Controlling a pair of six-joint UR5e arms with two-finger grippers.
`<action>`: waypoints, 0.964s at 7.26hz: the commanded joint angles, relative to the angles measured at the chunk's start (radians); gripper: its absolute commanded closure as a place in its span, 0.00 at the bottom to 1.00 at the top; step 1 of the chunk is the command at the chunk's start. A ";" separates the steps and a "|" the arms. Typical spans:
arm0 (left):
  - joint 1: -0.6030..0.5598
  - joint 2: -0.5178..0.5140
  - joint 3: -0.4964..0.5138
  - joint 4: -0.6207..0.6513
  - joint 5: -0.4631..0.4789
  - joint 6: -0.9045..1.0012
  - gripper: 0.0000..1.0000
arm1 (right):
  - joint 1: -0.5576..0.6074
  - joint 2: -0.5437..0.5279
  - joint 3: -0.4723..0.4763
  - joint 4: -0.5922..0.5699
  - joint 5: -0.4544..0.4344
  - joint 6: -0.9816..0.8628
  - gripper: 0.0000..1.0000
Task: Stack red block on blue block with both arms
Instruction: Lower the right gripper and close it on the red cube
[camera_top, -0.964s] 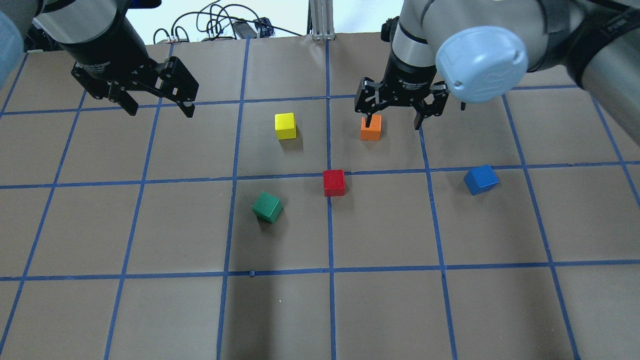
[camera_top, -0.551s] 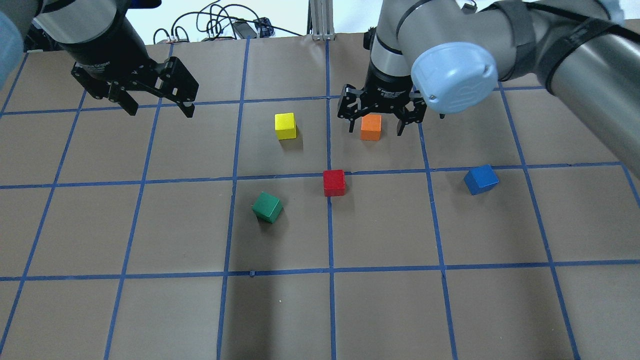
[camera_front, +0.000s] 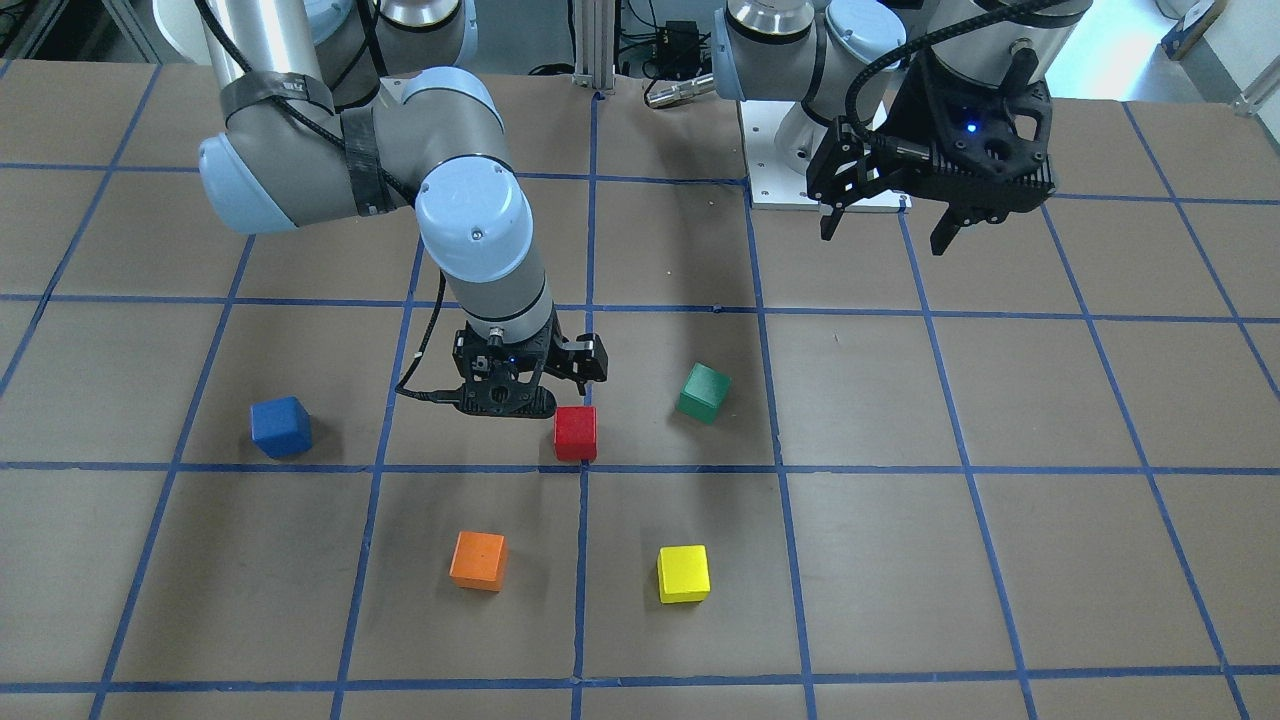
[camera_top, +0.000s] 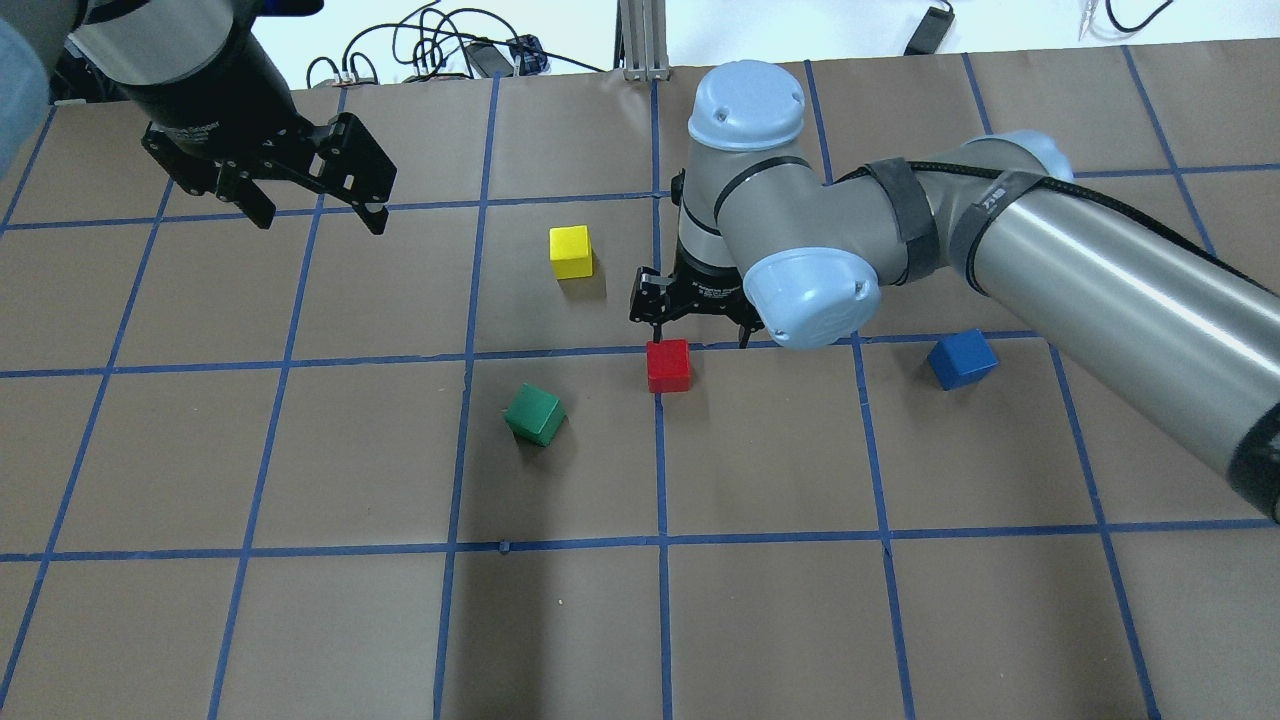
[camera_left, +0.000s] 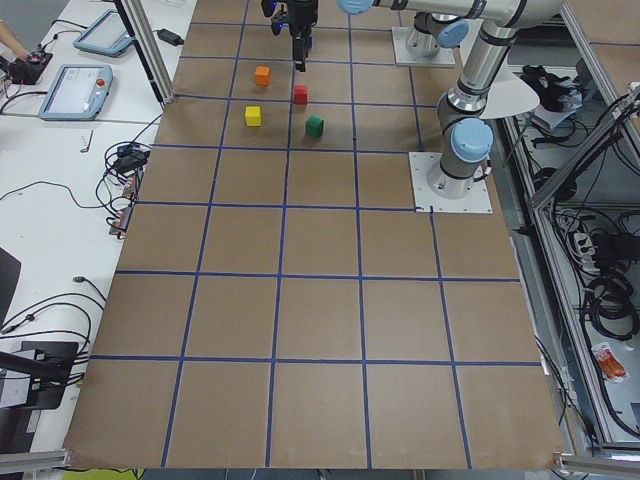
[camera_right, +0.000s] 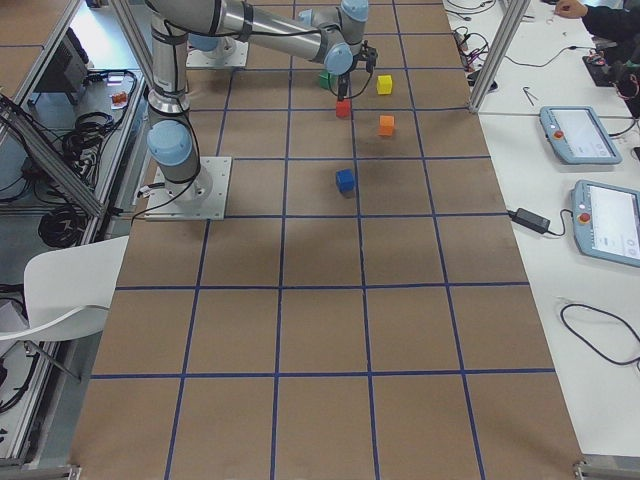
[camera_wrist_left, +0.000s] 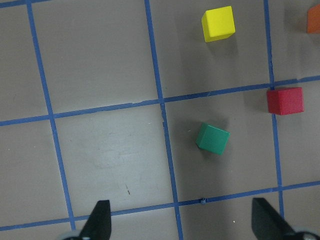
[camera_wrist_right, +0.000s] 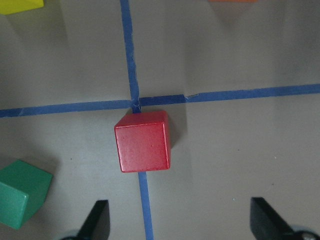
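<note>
The red block (camera_top: 668, 365) sits on a blue tape crossing near the table's middle; it also shows in the right wrist view (camera_wrist_right: 143, 141). The blue block (camera_top: 962, 359) lies apart to its right, also seen in the front view (camera_front: 281, 427). My right gripper (camera_top: 700, 330) is open and empty, hovering just above and behind the red block, which lies left of centre between its fingers (camera_wrist_right: 100, 220). My left gripper (camera_top: 322, 222) is open and empty, held high over the far left of the table.
A green block (camera_top: 535, 414) lies tilted left of the red one. A yellow block (camera_top: 571, 251) stands farther back. An orange block (camera_front: 478, 560) is hidden by my right arm in the overhead view. Blue tape lines grid the brown table (camera_top: 300, 620).
My right gripper has moved from over the orange block, nearer and leftward, down to the red block, staying open. The left arm has not moved. No block has moved.
</note>
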 joint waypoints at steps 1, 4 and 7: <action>0.000 0.000 0.000 0.000 0.002 0.005 0.00 | 0.021 0.047 0.036 -0.101 -0.009 0.012 0.00; 0.000 0.000 -0.001 0.009 0.002 0.005 0.00 | 0.052 0.102 0.036 -0.181 -0.024 0.015 0.00; 0.000 -0.002 -0.001 0.012 0.002 0.005 0.00 | 0.052 0.129 0.035 -0.186 -0.043 0.014 0.08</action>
